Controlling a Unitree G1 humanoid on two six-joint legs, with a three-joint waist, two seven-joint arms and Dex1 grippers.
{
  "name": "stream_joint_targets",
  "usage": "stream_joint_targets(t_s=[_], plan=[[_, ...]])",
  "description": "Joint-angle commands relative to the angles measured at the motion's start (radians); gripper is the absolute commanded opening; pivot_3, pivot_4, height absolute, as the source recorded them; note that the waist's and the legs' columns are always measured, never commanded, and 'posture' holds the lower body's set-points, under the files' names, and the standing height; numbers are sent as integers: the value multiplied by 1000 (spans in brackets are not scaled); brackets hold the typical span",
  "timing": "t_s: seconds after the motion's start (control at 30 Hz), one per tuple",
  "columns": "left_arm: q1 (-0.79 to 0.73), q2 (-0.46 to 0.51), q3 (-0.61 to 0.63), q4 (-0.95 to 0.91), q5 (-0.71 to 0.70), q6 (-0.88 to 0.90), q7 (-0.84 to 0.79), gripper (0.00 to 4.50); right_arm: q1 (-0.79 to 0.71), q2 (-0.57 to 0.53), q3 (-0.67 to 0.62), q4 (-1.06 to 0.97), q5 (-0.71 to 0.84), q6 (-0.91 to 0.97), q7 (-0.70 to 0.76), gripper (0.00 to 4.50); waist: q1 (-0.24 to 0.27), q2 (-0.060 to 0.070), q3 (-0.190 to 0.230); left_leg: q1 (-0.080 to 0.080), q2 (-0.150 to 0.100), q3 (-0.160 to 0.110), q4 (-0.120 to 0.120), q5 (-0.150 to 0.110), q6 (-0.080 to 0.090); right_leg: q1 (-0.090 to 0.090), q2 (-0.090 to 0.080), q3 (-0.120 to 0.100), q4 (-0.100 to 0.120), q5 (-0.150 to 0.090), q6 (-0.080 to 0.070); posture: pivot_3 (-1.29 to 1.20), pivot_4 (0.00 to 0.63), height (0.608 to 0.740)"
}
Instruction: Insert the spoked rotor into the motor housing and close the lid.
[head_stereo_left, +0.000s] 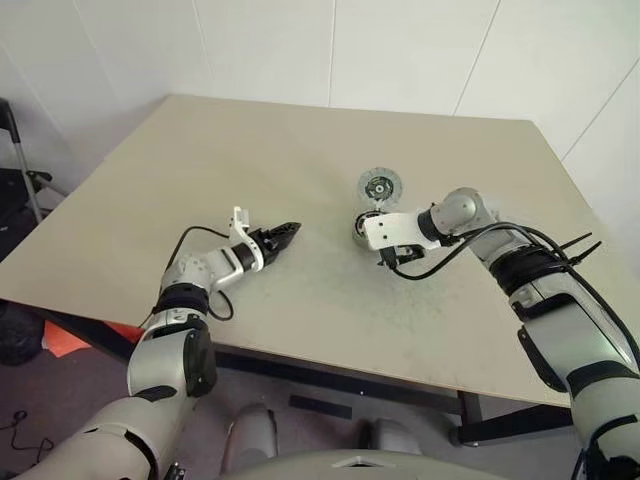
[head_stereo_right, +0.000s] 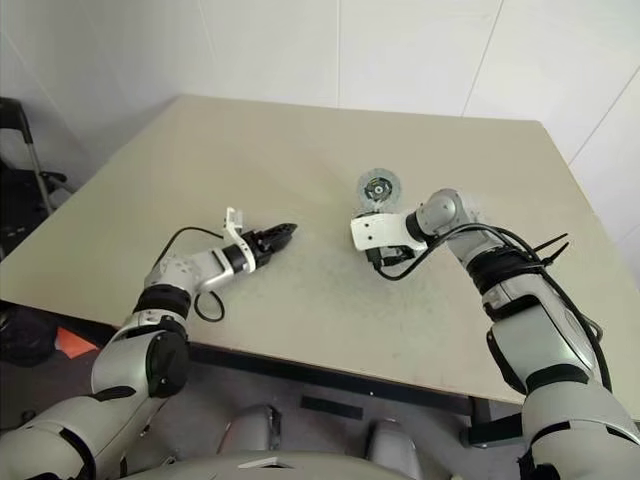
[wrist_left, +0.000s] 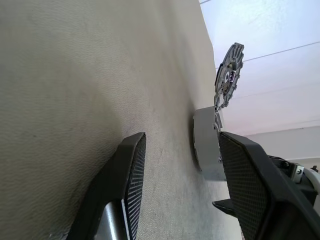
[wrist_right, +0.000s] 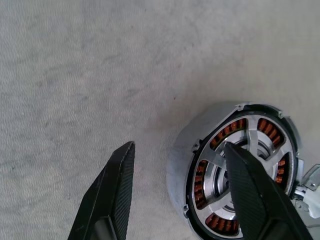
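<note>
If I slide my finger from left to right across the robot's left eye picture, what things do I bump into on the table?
Left gripper with open black fingers → flat round light-grey metal lid with a dark hub → right gripper's white wrist block, which covers the motor housing.

From the head views the right end effector (head_stereo_left: 385, 262) and its white wrist hide most of the motor housing (wrist_right: 235, 170). In the right wrist view the picture's edge cuts that housing off, and one finger (wrist_right: 252, 195) covers the hub of the spoked rotor (wrist_right: 247, 150) seated inside it.
</note>
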Motion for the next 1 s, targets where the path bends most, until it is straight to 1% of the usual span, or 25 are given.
stream_joint_targets(t_s=[0.03,0.17,0.3,0.47,0.73,0.93,1.0], plan=[[22,17,13,-37,-9,-3,15,2454,-66,-4,0,80,-35,-64,-18,3126,0,0,0,0,0,0,1,0,0,0,0,0,0,0,0,0,0,740],[38,20,16,-54,-16,1,24,2454,-96,-7,-6,131,-50,-106,-25,3126,-1,0,0,0,1,0,1,-1,-1,0,0,0,0,0,-1,0,0,740],[39,21,14,-56,-21,-1,29,2454,-105,-18,-17,135,-50,-126,-19,3126,-2,0,0,0,1,0,2,-1,-1,0,0,0,1,1,-1,0,0,740],[21,23,12,-36,-18,-12,31,2454,-77,-31,-21,104,-44,-128,-9,3126,-2,0,0,0,1,0,4,-1,0,0,0,0,2,1,-1,0,0,740],[11,26,8,-20,-13,-22,28,2454,2,-18,-8,50,-49,-114,-3,3126,-2,0,0,0,2,0,7,-2,0,0,0,0,4,1,-1,0,0,740],[11,29,9,-16,-15,-25,29,2454,-8,2,-5,71,-71,-109,-18,3126,-3,0,0,1,2,0,11,-2,0,1,0,0,8,1,-1,0,0,740],[12,29,9,-17,-15,-27,31,2454,-28,17,-4,116,-81,-107,-31,2742,-7,0,0,2,2,0,12,-2,0,1,0,0,10,1,-1,0,0,740]])
